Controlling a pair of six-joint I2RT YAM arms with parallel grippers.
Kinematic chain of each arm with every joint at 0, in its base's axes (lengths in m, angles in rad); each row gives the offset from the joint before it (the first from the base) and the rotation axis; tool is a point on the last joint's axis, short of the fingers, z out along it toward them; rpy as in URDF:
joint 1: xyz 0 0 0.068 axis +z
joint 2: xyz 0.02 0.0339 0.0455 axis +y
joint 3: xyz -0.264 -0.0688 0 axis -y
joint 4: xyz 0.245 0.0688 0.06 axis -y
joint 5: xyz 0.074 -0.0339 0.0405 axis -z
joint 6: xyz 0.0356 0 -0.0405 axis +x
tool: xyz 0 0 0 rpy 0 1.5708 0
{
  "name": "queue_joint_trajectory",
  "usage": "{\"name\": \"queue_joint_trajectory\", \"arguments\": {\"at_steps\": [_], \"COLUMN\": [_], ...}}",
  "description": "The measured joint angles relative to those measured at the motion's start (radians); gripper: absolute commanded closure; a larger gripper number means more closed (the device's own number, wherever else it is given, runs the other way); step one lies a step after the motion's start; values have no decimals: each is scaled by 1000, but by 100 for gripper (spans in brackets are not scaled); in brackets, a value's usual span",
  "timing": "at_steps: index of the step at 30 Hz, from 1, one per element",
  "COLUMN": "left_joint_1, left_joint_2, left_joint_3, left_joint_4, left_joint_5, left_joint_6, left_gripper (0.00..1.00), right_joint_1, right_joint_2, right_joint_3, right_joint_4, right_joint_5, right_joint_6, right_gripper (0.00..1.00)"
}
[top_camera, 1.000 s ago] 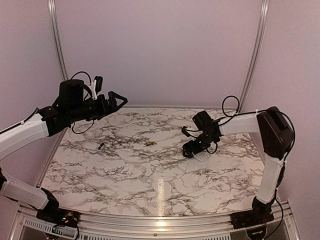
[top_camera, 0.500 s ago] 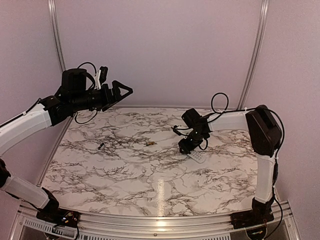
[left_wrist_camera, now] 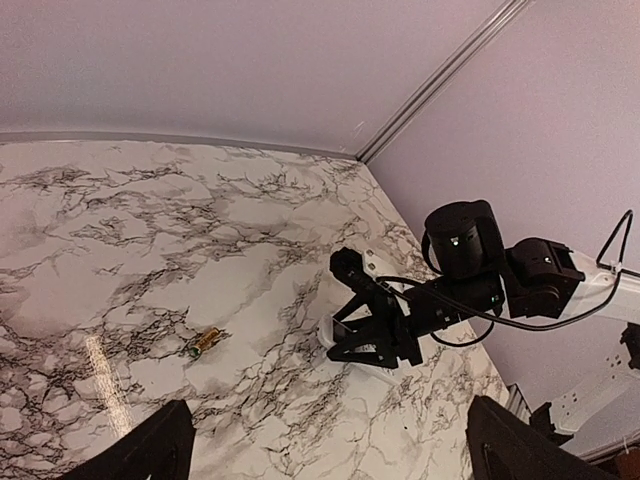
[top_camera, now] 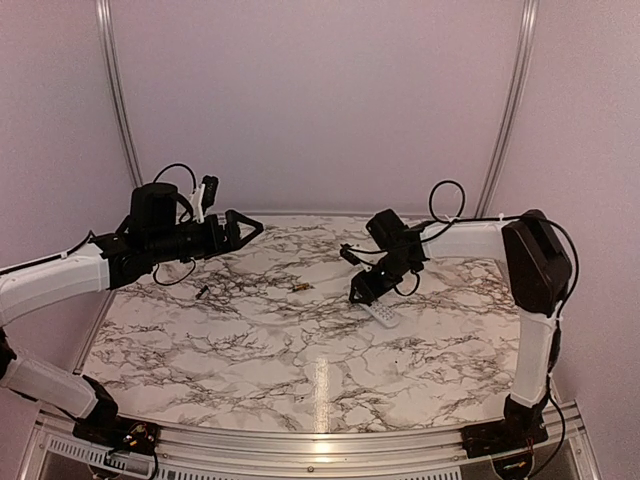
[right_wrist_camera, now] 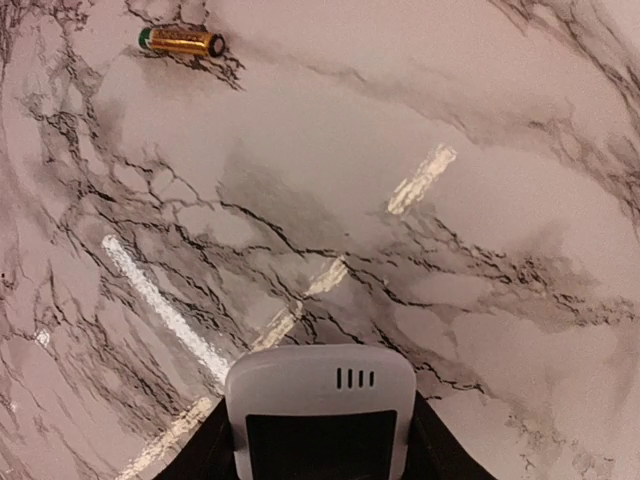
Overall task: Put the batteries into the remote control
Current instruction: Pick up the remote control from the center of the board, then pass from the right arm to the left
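Note:
The white remote control (right_wrist_camera: 320, 400) lies face up on the marble table (top_camera: 250, 350), right of centre, and also shows as remote control (top_camera: 383, 316) from above. My right gripper (right_wrist_camera: 320, 445) has a black finger pressed against each long side of it, shut on it; seen from above, the right gripper (top_camera: 363, 289) sits low on the tabletop. One golden battery (top_camera: 300, 287) lies loose near the middle, left of the remote; the same battery (right_wrist_camera: 181, 41) and battery (left_wrist_camera: 205, 340) appears in both wrist views. My left gripper (top_camera: 240, 224) hangs open in the air over the back left, holding nothing.
A small dark object (top_camera: 202, 292) lies on the left part of the table. Pale walls with metal rails (top_camera: 118, 100) close in the back and sides. The right arm's white link (top_camera: 470, 243) stretches across the back right.
The right gripper's fingers have closed on the remote and slid it a little leftward. The left arm rose, then dropped lower, its open gripper pointing toward the middle.

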Motion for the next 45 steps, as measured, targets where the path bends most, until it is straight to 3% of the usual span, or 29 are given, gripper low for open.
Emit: {"name": "queue_joint_trajectory", "arguments": {"at_steps": [10,19,31,41,45], "left_joint_1": [1,-30,-147,-216,-225], "left_joint_2": [-115,-84,73,171,210], "left_joint_3": [-199,-257,-229,-176,-160], "left_joint_4": [293,587,724,816,836], "left_joint_5": [51,156,195,211,210], "left_joint_6": [56,26,-4,-39,-56], "left_gripper": [1,1,3,10,20], "right_joint_1": [0,2,116,140,141], "right_joint_2": [-212,-271,-234,-167,-164], "right_joint_3": [1,-80,-105,-89,-86], "right_joint_4": [242,755,1218,1368,1406], "right_joint_5": [-347,-624,-707,-707,-707], "right_joint_6": [159,499,809,912,943], "right_gripper": [83,85,85,85,85]}}
